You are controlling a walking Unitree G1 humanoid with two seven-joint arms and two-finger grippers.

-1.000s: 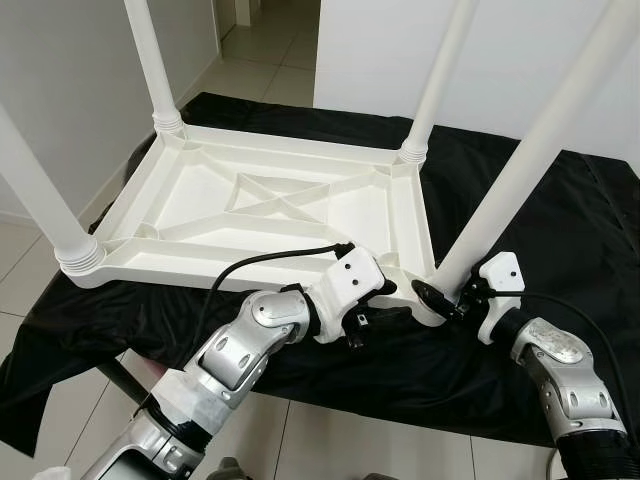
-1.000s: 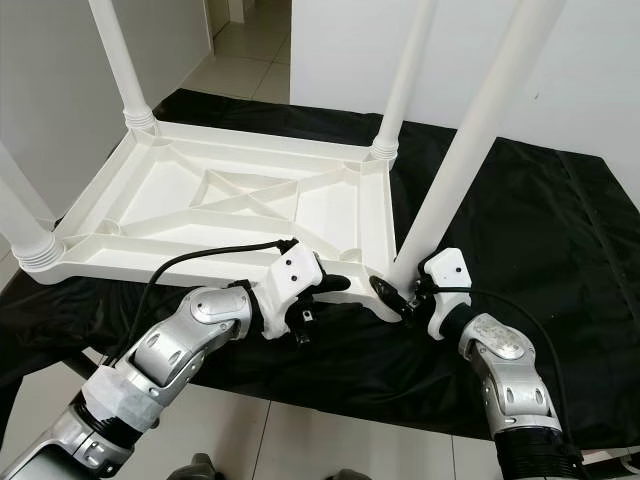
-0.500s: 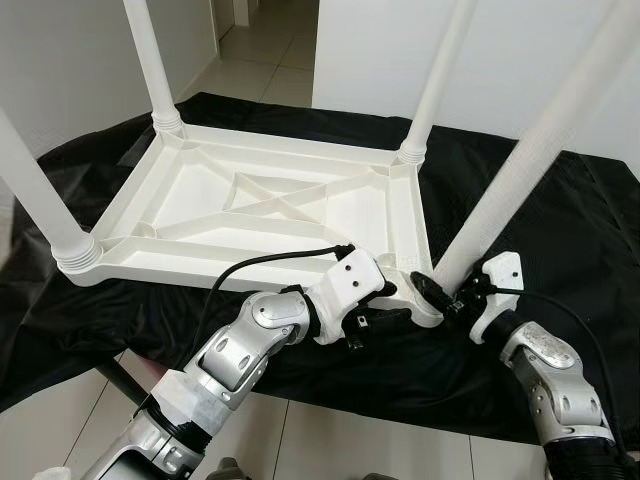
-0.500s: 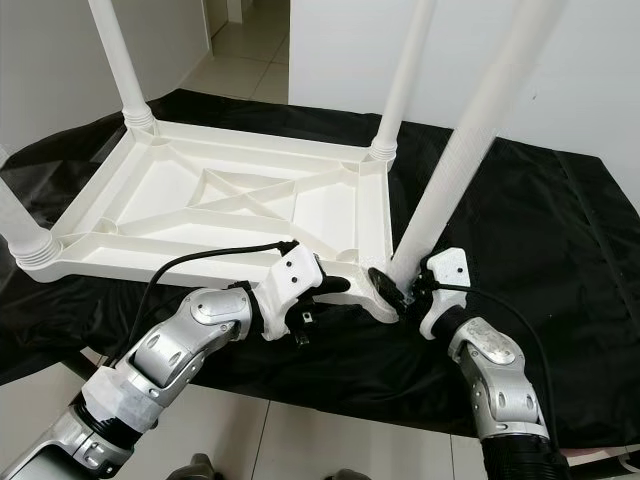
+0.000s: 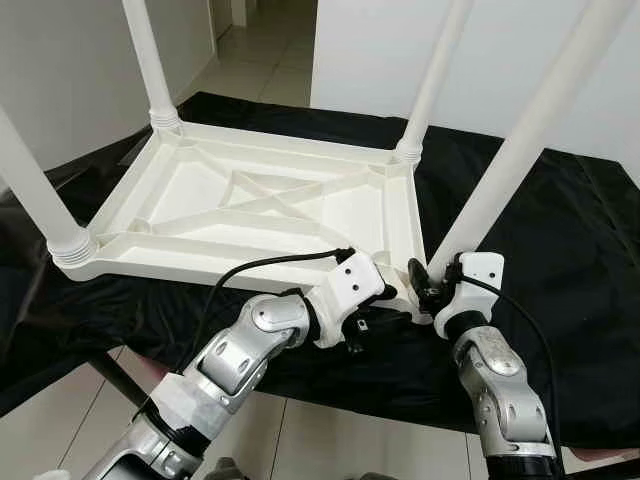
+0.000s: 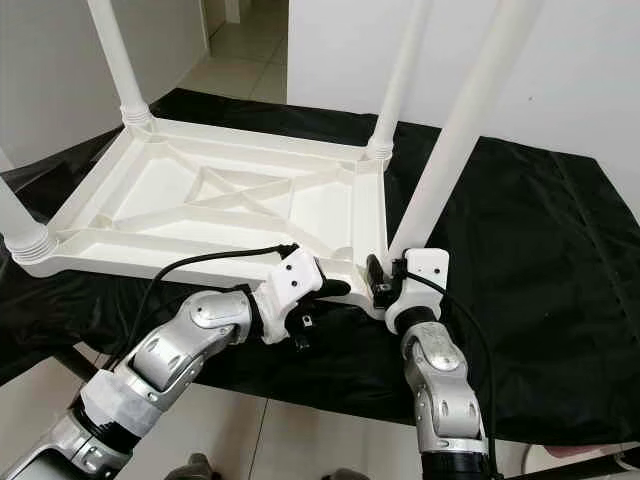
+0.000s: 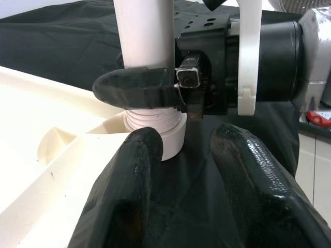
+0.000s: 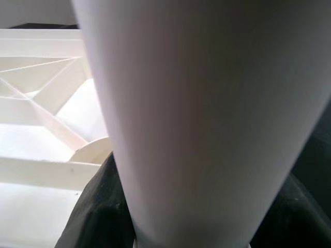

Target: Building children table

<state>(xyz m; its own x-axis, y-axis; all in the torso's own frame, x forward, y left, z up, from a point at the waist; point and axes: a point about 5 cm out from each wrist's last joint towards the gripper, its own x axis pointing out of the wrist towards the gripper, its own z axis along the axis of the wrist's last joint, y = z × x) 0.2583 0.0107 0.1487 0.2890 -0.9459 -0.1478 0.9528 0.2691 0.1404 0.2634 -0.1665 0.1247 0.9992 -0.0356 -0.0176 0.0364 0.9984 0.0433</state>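
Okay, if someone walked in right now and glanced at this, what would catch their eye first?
A white children's table lies upside down on a black cloth, its legs pointing up. At its near right corner, the right gripper clamps the base of one leg, while the left gripper braces the tabletop's edge beside it.

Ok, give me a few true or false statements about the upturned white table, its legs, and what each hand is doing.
1. The white table lies upside down on a black cloth. True.
2. The right hand grips the near right leg close to its base. True.
3. The left hand holds a leg too. False: it rests at the tabletop's near edge with its fingers apart.
4. Only two legs stand in the table. False: all four corners have a leg.
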